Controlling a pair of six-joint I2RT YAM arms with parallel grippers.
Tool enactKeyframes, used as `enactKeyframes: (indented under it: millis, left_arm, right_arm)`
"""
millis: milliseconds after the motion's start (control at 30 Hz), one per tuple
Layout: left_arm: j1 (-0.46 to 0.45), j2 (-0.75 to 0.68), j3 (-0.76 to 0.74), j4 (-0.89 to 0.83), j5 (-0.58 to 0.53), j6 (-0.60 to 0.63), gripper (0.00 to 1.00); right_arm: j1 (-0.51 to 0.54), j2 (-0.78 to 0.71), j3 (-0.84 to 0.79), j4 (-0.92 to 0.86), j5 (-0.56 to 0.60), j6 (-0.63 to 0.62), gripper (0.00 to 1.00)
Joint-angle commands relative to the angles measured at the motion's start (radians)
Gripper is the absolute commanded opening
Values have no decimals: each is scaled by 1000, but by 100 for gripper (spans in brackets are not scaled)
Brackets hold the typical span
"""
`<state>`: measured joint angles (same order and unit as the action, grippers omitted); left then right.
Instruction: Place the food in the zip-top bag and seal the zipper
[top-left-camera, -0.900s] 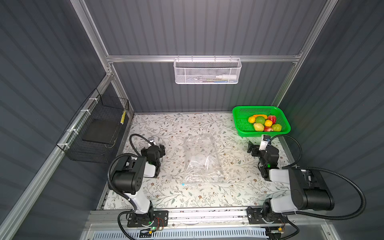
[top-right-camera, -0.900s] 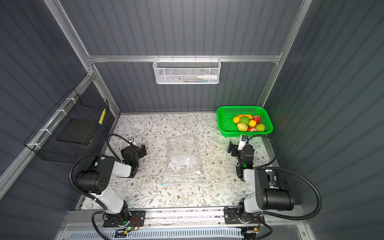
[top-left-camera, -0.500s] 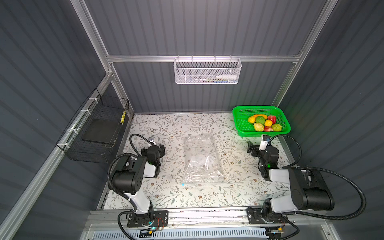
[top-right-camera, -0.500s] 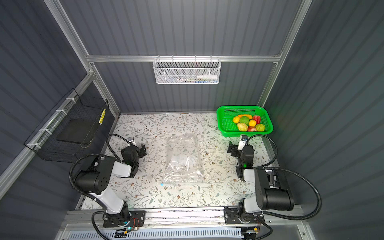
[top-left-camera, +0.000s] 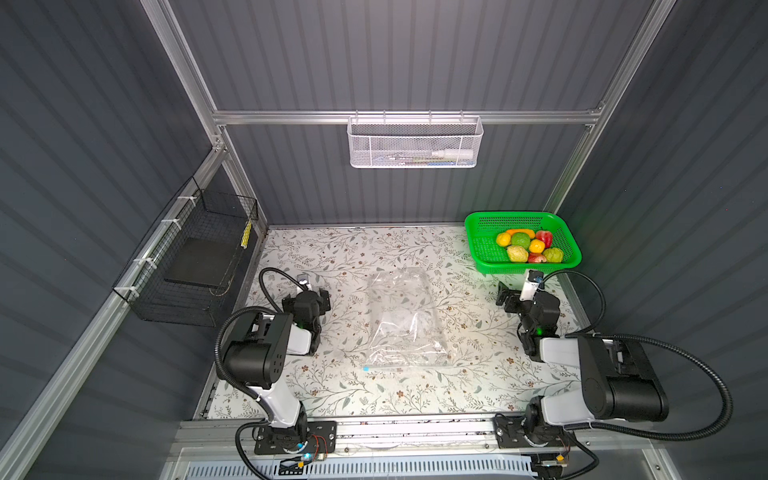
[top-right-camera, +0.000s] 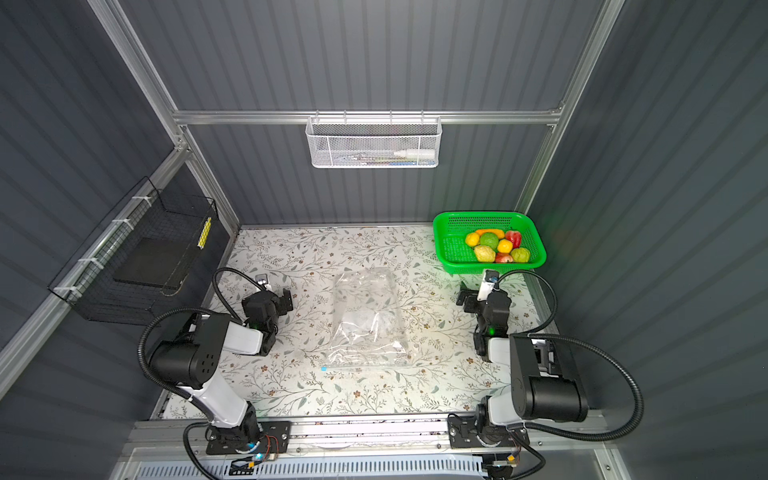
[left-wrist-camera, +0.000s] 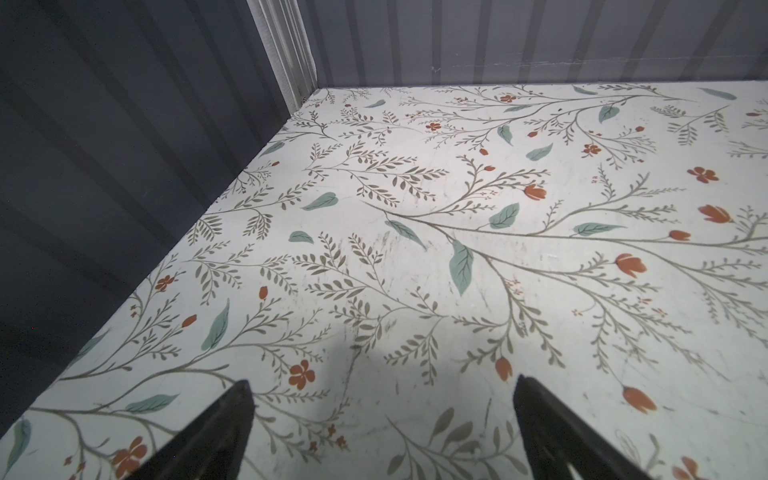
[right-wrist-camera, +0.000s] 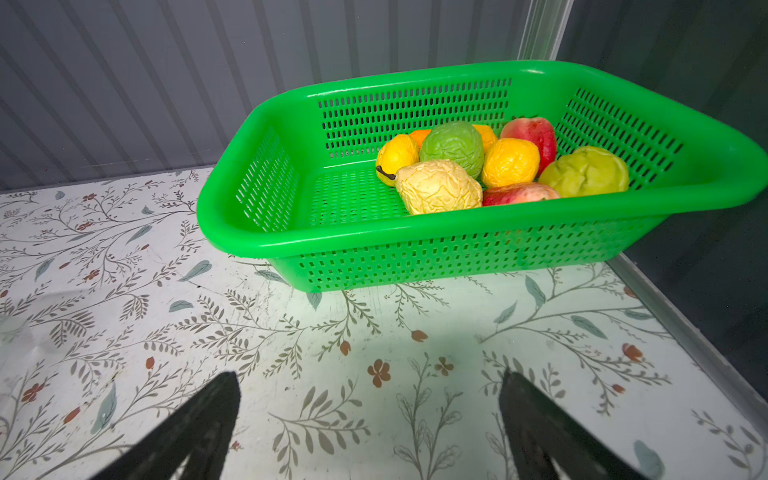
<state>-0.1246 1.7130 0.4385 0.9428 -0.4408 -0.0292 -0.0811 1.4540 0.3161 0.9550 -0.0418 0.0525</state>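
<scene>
Hardly budged since the earlier look, on either side. Spread wide at the fingers (left-wrist-camera: 224, 432) of the left gripper (left-wrist-camera: 382, 382), pinching nothing, hanging low over bare floral tabletop (left-wrist-camera: 415, 249) on the left part of the table. Same story at the right gripper (right-wrist-camera: 370, 374): splayed apart, clamped on nothing, pointed at the green perforated basket (right-wrist-camera: 415, 245) just ahead (near, not touching). Heaped toward one end of that basket, all the food (right-wrist-camera: 511, 162): a wrinkled green piece (right-wrist-camera: 453, 145), a pale yellow one (right-wrist-camera: 436, 187) in front, yellow and orange lumps, two red ones, a yellow-green one (right-wrist-camera: 586, 170) by the end wall. Out in the middle, between the two arms and well apart from both, lying flat, the zip-top bag (top-left-camera: 405, 320), clear and crinkled. Along its near short edge, the zipper (top-left-camera: 403, 368), with the light-blue slider (top-left-camera: 366, 368) sitting at the left-hand end. Back at the far right corner of the table, the basket itself.
</scene>
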Motion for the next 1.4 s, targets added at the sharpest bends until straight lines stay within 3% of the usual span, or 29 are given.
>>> enactKeyframes:
  millis: [0,300,467,600,700,900,1033,1167,1367]
  left_arm:
    - [6,7,19,1,13,3,99]
    - [4,-14,15,12,14,19,99]
    - [2,-202,113,-364,-6,-31,99]
    - [2,-310,167,-555,19,-78,99]
    - [2,-346,229,-701,66,-126,99]
    - [-20,-338,359,-967,315,-248,99]
    - [-117,-367,334,-984,420,-276,99]
    - [-176,-353,305,-944,571,-381,99]
    - [-288,-291,315,-896,577,-471,99]
  right_arm:
    - [-3,3,21,-5,-10,9,99]
    - [10,-9,20,-16,20,2,99]
    - [19,-94,50,-140,133,34,99]
    - [32,-170,63,-236,271,70,99]
    - [33,-233,113,-403,290,103,99]
    - [78,-327,214,-677,215,173,99]
    - [170,-374,290,-857,161,265,99]
    - [306,-356,370,-1007,103,328,99]
    - [418,-295,432,-1126,-20,438,99]
